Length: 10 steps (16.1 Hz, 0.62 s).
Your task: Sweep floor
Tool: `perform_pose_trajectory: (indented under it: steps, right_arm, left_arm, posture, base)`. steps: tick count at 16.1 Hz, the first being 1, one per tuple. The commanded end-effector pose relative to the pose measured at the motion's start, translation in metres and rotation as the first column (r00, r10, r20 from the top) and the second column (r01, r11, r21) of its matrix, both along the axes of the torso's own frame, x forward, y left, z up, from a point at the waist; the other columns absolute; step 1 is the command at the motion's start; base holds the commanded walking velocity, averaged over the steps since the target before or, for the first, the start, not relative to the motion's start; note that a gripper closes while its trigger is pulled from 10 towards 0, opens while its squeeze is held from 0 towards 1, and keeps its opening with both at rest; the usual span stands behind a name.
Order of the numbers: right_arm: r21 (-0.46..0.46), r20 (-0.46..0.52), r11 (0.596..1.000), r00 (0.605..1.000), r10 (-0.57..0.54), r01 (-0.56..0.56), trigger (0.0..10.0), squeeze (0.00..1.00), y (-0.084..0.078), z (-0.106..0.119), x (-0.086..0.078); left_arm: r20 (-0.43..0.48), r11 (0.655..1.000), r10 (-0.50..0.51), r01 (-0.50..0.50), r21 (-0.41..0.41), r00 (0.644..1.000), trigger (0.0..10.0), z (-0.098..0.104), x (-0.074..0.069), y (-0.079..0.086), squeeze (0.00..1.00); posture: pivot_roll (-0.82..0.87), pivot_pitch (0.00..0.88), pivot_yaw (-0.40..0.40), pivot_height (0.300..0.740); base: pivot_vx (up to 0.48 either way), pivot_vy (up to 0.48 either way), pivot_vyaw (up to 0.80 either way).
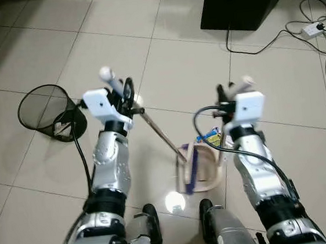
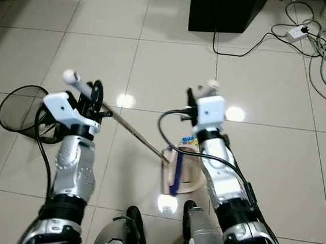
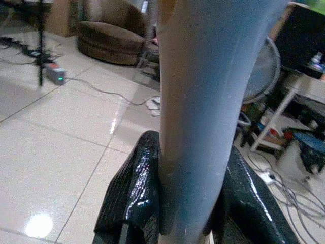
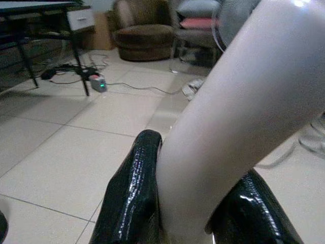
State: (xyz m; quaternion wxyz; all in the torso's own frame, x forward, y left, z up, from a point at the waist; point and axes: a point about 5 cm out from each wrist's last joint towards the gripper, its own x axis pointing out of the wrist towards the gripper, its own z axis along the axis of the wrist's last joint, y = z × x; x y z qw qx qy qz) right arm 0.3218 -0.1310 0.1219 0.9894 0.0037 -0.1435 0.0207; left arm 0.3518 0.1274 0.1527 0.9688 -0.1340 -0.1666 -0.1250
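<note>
Left gripper (image 1: 126,98) sits left of centre in the head views, closed on the broom handle (image 1: 159,131); the grip point itself is masked by wrist hardware there, but in the left wrist view both black fingers (image 3: 133,188) press against the handle (image 3: 203,101). Handle's long axis runs diagonally from the left gripper down and right to the dustpan (image 1: 206,170) at lower centre. Broom head is the blue strip at the handle's end, in the pan. Right gripper (image 1: 232,94), right of centre, is closed on the dustpan handle (image 4: 238,132), a pale tube between its fingers (image 4: 134,188) in the right wrist view; its upper end is cut off by the frame edge. The blue strip (image 1: 192,166) lies along the pan, long axis approx. vertical in frame. Small blue-yellow scrap (image 1: 210,135) sits at the pan's far edge, partly covered by the right arm; type not legible. Black mesh bin (image 1: 46,111) at centre-left lies tipped, mouth facing left. Black box (image 1: 243,0) at top, cut off. Cables (image 1: 318,41) at upper right.
</note>
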Motion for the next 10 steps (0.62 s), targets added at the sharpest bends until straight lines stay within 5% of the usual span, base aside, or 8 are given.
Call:
perform_pose_trajectory:
  steps: [1,3,4,8,10]
  right_arm:
    - [0.088,-0.029,0.996,1.000,0.012,-0.009,10.0,0.00,0.002,-0.007,-0.003]
    - [0.109,-0.031,0.994,1.000,-0.005,0.008,10.0,0.00,-0.003,-0.006,-0.001]
    - [0.129,-0.020,0.991,1.000,-0.022,0.025,10.0,0.00,-0.011,-0.002,0.001]
    - [0.152,-0.023,0.987,0.998,-0.052,0.055,10.0,0.00,-0.025,0.009,0.007]
    - [0.160,0.006,0.986,0.999,-0.046,0.044,10.0,0.00,-0.030,0.024,0.011]
  left_arm:
    - [0.067,0.995,-0.072,0.068,0.069,0.995,10.0,0.014,0.000,0.001,0.00]
    - [0.113,0.987,-0.095,0.078,0.143,0.989,10.0,0.025,0.003,0.008,0.00]
    - [0.189,0.976,-0.104,0.063,0.210,0.976,10.0,0.049,0.006,0.029,0.00]
    - [0.302,0.963,-0.021,-0.061,0.261,0.953,10.0,0.098,0.004,0.087,0.00]
    - [0.257,0.939,0.085,-0.164,0.304,0.963,10.0,0.091,0.001,0.112,0.00]
  posture:
    - [0.03,0.278,0.068,0.740]
    - [0.03,0.257,0.070,0.740]
    - [0.04,0.227,0.067,0.740]
    - [0.03,0.155,0.055,0.740]
    - [0.03,0.122,0.055,0.740]
  base:
    - [0.000,0.000,0.00]
    - [0.000,0.000,0.00]
    - [0.000,0.000,0.00]
    - [0.000,0.000,0.00]
    - [0.000,0.000,0.00]
